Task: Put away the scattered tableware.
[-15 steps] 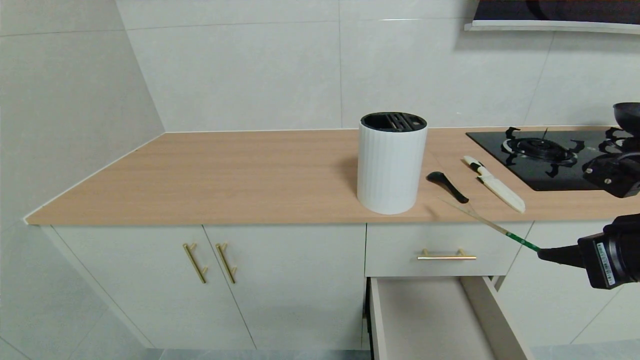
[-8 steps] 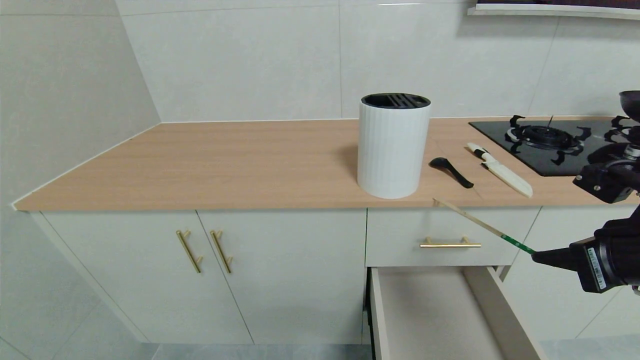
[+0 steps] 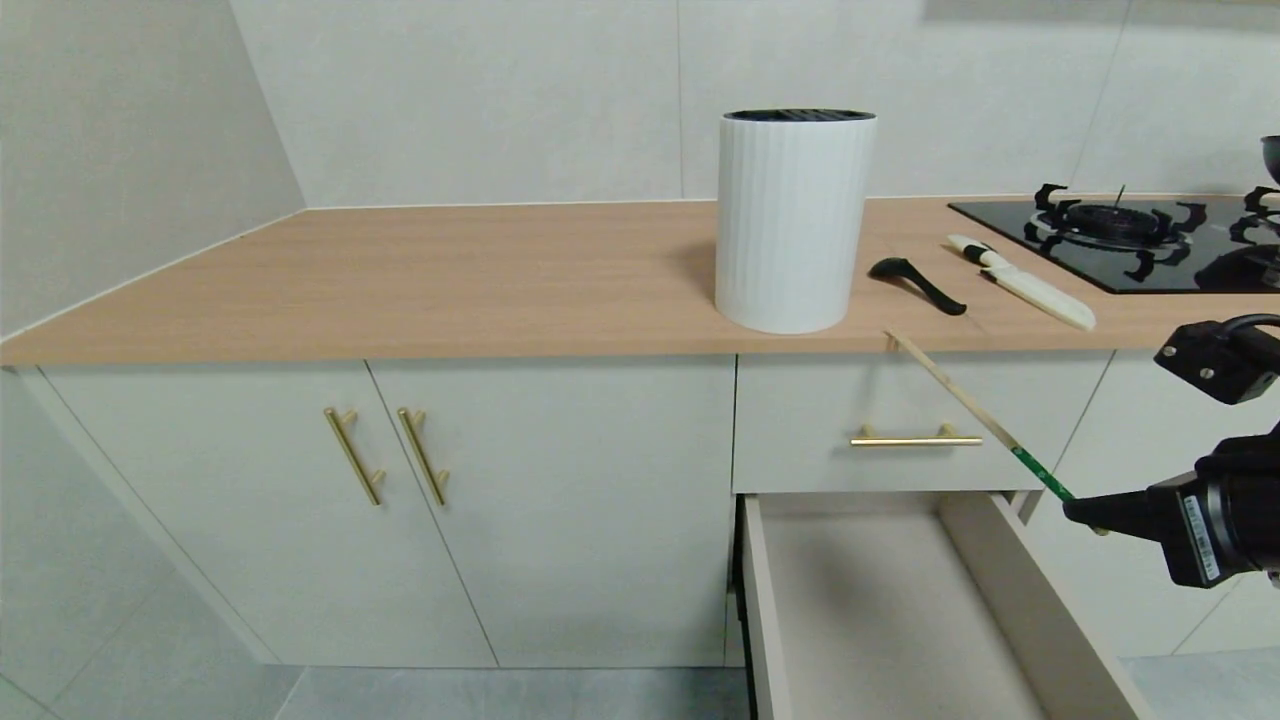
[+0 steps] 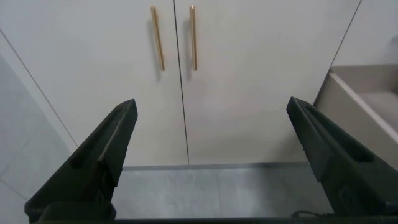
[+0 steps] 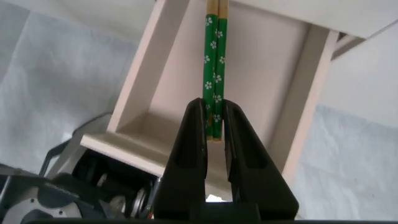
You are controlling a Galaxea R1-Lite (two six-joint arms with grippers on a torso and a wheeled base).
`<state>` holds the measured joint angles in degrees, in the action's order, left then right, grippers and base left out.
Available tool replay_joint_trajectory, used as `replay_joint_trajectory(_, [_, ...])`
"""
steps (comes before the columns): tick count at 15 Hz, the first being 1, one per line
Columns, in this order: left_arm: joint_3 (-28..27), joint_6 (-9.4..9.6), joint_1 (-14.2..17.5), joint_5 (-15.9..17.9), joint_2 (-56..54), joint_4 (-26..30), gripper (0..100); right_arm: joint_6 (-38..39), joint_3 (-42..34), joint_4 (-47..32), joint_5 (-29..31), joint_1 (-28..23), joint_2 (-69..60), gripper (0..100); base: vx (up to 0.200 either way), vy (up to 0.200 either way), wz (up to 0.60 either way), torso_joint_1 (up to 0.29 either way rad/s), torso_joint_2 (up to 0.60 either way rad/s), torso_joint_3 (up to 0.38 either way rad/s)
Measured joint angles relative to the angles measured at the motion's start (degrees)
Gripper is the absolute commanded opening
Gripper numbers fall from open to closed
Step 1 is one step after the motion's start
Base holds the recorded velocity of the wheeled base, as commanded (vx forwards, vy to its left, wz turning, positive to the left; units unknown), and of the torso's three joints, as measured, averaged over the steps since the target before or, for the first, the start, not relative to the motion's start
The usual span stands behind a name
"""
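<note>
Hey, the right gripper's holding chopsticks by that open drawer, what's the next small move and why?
Probably ease the right gripper down and inward over the drawer, then let go. It is shut on the green ends of the chopsticks, which slant up toward the counter, and the drawer stands pulled out below them.

The right gripper is held out low at the right side, jaws clamped on the chopsticks. The left gripper is seen with jaws spread wide, apparently aimed low.
</note>
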<state>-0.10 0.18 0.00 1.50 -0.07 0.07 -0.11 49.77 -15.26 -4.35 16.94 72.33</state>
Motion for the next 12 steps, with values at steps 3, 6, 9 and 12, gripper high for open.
replay_joint_trajectory(3, [0.00,0.02,0.00,0.00,0.00,0.02,100,-0.02,-0.91,0.07,-1.80,6.01,-5.55,0,0.000,0.000,0.00,-0.141,0.45,0.320])
replay_joint_trajectory(6, [0.02,0.00,0.00,0.00,0.00,0.09,100,-1.99,-2.69,0.11,-3.55,8.07,-7.23,0,0.000,0.000,0.00,-0.084,0.37,0.274])
replay_joint_trajectory(9, [0.00,0.00,0.00,0.00,0.00,0.04,100,-3.04,-3.94,0.35,-4.13,8.30,-5.71,0,0.000,0.000,0.00,-0.027,0.09,0.064])
replay_joint_trajectory(12, [0.00,0.04,0.00,-0.02,0.00,0.02,100,-3.08,-4.99,2.18,-4.02,8.35,-3.10,0,0.000,0.000,0.00,0.000,0.00,0.000])
